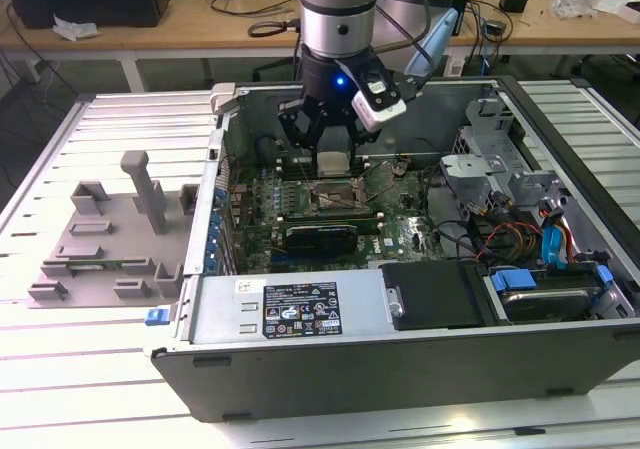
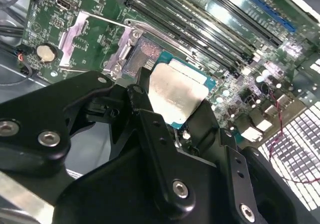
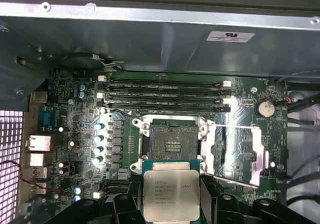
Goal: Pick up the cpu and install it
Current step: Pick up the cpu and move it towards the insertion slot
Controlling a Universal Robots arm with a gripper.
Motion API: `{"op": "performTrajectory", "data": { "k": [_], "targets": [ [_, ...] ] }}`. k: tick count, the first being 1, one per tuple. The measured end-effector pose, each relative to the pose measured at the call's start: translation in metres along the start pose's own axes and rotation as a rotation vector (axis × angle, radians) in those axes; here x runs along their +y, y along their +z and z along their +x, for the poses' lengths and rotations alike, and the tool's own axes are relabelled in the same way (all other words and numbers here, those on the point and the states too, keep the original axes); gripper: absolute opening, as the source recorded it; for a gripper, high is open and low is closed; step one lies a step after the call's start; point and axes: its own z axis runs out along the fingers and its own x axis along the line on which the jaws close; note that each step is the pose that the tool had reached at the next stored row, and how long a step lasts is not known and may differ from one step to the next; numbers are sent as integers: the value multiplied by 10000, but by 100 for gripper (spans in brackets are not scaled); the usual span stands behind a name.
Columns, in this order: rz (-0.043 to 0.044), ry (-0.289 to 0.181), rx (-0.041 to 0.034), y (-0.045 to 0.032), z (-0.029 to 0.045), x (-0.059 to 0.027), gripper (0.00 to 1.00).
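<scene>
My pincer (image 1: pixel 333 163) hung inside the open computer case (image 1: pixel 300 359), its fingers closed on the edges of the cpu (image 3: pixel 171 194). The chip lay flat between them, silver top up, its green rim showing in both wrist views. It hovered above the motherboard (image 3: pixel 90 109), just beside the open socket (image 3: pixel 171 144), whose metal frame (image 3: pixel 235 154) stood flipped back. A grey tray (image 1: pixel 100 239) lay outside the case, on the exterior view's left.
</scene>
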Motion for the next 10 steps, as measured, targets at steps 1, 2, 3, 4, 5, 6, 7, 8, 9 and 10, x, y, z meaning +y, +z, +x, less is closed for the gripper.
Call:
{"op": "performTrajectory", "data": {
  "k": [1,2,3,4,5,6,7,8,9,10],
  "targets": [
    [0,-59,4,16,-4,5,55],
    [0,-149,11,42,-12,15,55],
    [-2,-196,13,56,-16,22,55],
    [-2,-235,15,69,-18,28,55],
    [-3,-284,18,90,-21,43,55],
    [-4,-293,18,116,-23,53,55],
    [-3,-289,19,140,-25,62,55],
    [-1,-279,20,154,-28,68,55],
    [-1,-259,20,169,-30,74,55],
    [-2,-242,19,182,-32,81,55]
  ]
}}
